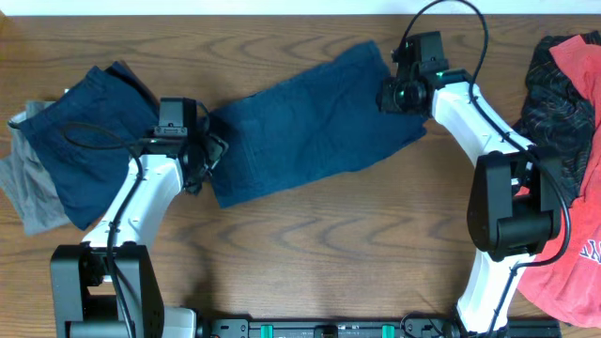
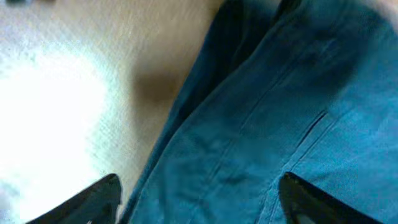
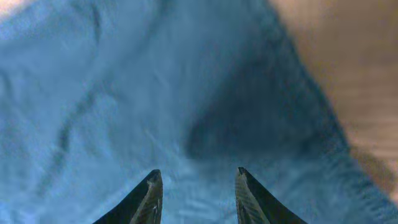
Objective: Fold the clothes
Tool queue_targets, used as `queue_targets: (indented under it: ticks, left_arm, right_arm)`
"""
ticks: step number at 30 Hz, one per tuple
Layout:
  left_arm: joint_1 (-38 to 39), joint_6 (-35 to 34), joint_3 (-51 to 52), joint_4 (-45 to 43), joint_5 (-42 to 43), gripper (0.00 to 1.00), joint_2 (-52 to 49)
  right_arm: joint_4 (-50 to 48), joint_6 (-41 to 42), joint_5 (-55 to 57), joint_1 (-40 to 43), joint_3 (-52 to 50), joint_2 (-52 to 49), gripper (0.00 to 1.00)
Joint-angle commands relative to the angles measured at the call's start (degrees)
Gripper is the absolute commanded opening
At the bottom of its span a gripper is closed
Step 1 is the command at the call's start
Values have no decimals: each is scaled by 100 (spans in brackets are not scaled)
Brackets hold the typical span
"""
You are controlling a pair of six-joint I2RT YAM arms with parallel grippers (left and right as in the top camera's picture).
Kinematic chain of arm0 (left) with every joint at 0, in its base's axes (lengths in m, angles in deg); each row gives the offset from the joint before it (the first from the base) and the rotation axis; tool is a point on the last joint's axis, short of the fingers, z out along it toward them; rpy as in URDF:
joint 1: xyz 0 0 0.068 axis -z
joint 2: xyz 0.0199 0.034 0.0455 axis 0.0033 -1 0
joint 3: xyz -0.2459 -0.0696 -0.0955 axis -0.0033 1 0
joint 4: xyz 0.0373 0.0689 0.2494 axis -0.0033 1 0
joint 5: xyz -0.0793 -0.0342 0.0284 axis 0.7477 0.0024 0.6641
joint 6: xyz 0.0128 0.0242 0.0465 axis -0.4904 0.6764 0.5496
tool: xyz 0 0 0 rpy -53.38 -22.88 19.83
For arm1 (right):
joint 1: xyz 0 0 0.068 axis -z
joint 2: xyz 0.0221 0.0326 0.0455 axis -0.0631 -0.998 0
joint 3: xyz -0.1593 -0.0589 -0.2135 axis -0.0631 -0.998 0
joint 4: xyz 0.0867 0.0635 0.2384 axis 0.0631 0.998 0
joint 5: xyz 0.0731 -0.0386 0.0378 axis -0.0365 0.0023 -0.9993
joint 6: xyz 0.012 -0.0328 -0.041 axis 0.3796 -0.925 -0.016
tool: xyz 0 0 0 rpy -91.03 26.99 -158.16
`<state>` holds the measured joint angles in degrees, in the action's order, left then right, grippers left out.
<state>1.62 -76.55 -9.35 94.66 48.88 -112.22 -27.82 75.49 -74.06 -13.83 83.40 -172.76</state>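
The dark navy shorts [image 1: 310, 122] lie spread flat across the middle of the table, slanting up to the right. My left gripper [image 1: 212, 150] is at their left edge. In the left wrist view it [image 2: 199, 180] is wide open just above the navy cloth [image 2: 280, 106], with the cloth's edge and bare table to the left. My right gripper [image 1: 391, 94] is over the shorts' right end. In the right wrist view it [image 3: 197, 173] is open, its fingers low over the navy cloth [image 3: 124, 93], holding nothing.
A second navy garment [image 1: 84, 141] lies on a grey piece [image 1: 28, 183] at the far left. A black red-patterned piece [image 1: 554, 94] and a coral-red piece [image 1: 575, 216] lie at the right edge. The wooden table [image 1: 310, 253] shows in front.
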Motion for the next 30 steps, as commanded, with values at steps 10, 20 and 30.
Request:
queue_targets:
  ticks: [10,20,30]
  left_arm:
    - [11,507,439,-212,111,93,-9]
    - [31,1438,439,-669,584,96,-70]
    - [66,2090,439,-1228,1659,96,-723]
  right_arm:
    - [1220,380,975,96,-879,-153,31]
    - [2702,1196,1790,291,-879,26,20]
    - [2691,1064,1746,302,-820,1486,39]
